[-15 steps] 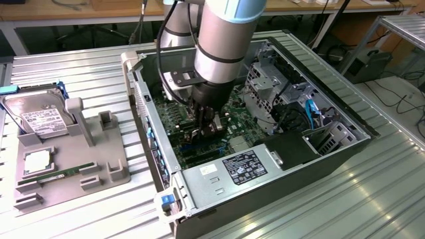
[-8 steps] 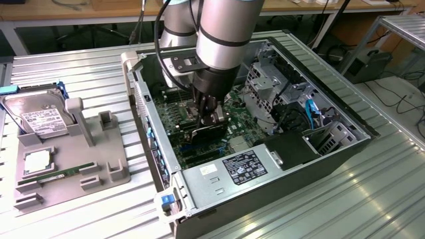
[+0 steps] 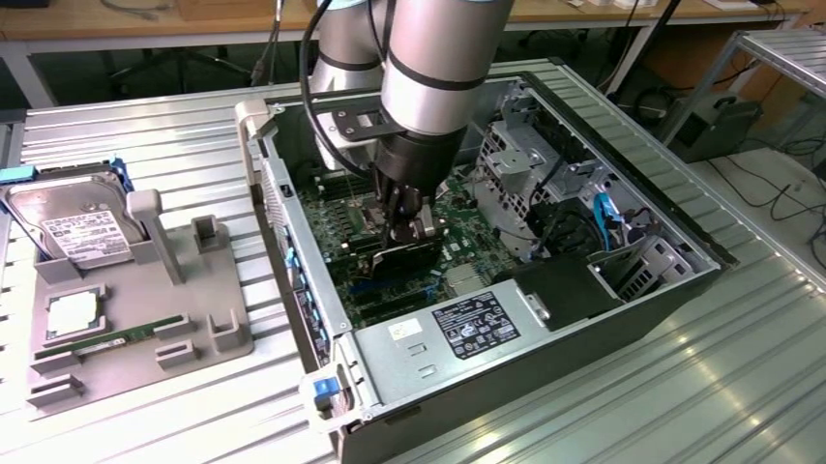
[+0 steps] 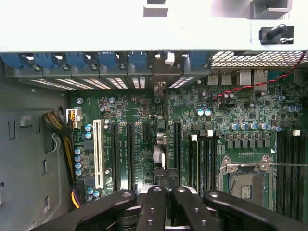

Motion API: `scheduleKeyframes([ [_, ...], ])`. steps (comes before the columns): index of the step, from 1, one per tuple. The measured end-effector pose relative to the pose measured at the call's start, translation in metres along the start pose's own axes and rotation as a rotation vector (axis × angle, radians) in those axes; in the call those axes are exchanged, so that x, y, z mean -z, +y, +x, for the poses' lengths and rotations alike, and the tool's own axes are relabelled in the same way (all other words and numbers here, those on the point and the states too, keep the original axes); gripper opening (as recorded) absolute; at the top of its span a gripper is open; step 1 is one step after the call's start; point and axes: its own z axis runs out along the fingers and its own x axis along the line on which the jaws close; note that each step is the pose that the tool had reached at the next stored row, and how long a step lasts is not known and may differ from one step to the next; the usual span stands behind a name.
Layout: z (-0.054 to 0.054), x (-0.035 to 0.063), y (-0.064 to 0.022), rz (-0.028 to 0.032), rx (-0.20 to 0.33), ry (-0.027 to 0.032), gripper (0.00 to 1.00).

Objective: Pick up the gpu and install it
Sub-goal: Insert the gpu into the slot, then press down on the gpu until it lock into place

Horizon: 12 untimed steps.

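Observation:
My gripper (image 3: 408, 230) reaches down into the open computer case (image 3: 671, 290), over the green motherboard (image 3: 339, 242). It is shut on the gpu (image 3: 398, 263), a dark card that hangs just above the board's expansion slots. In the wrist view the gpu (image 4: 165, 144) appears edge-on as a thin line running from between my fingers (image 4: 155, 204) toward the rear slot openings. Its silvery bracket (image 4: 160, 89) stands next to the rear panel. The card lies between two black slots (image 4: 130, 154), over the board; whether it touches a slot cannot be told.
A power supply (image 3: 475, 324) fills the case's near end and a metal drive cage (image 3: 516, 159) stands beyond the gripper. Blue slot clips (image 4: 72, 60) line the rear panel. On the exterior view's left, a grey fixture (image 3: 220, 333) carries a hard drive (image 3: 77, 227) and a green memory stick (image 3: 110, 340).

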Motion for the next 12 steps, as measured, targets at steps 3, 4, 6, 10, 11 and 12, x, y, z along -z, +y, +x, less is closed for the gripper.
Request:
scheduleKeyframes([
  [3, 0.0, 0.0, 0.0, 0.0, 0.0, 0.0, 0.11],
  [4, 0.0, 0.0, 0.0, 0.0, 0.0, 0.0, 0.11],
  [6, 0.0, 0.0, 0.0, 0.0, 0.0, 0.0, 0.11],
  [10, 0.0, 0.0, 0.0, 0.0, 0.0, 0.0, 0.11],
  [11, 0.0, 0.0, 0.0, 0.0, 0.0, 0.0, 0.11],
  [12, -0.0001, -0.0001, 0.0, 0.0, 0.0, 0.0, 0.11],
])
